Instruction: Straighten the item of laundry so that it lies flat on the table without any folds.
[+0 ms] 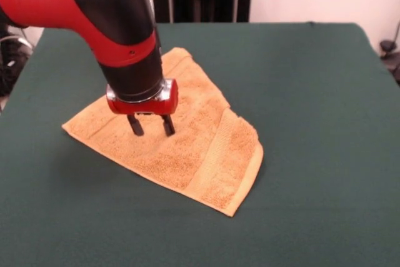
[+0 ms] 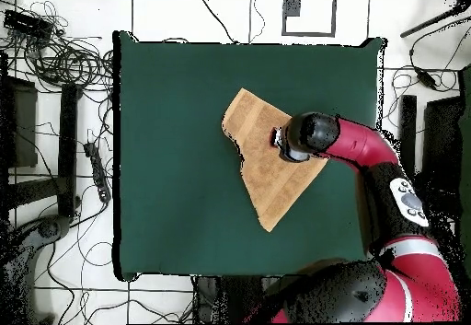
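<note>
Green felt covers the one table, where a single golden-orange towel lies folded over near the middle. One gripper hangs above it, fingers apart, tips seemingly just above the pile.

A: Where does the front view sit?

B: Low and close, across the table from the arm, looking well down at a slant. The table's near edge is cut off.

A: And the overhead view?

B: High above, facing straight down, far enough to take in the whole table plus floor and cables around it (turned half round against the front view).

A: What do they share?

B: The table's green top, the towel and the arm over it.
</note>
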Robot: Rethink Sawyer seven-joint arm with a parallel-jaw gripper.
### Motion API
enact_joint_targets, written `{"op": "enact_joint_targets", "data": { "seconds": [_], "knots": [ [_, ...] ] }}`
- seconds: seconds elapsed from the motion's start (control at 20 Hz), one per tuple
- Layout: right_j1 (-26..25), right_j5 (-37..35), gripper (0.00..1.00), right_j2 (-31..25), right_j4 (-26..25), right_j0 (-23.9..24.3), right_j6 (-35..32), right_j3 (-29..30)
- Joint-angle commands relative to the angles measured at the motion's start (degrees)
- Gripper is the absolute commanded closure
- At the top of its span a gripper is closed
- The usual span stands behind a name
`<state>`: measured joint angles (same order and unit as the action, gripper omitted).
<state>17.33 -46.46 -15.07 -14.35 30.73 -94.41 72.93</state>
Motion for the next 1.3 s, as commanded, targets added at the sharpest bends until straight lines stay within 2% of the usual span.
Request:
{"op": "enact_joint_targets", "data": {
  "seconds": [0.05,0.45,1.3],
  "knots": [
    [-10.93,-2.82,0.0,-6.46,-4.88,-0.5,14.69,-8.9],
    [-18.03,-8.29,0.0,-10.16,-8.66,1.6,26.18,-20.74],
    [-25.67,-13.65,0.0,-16.77,-12.83,4.29,40.85,-32.78]
  ]
}}
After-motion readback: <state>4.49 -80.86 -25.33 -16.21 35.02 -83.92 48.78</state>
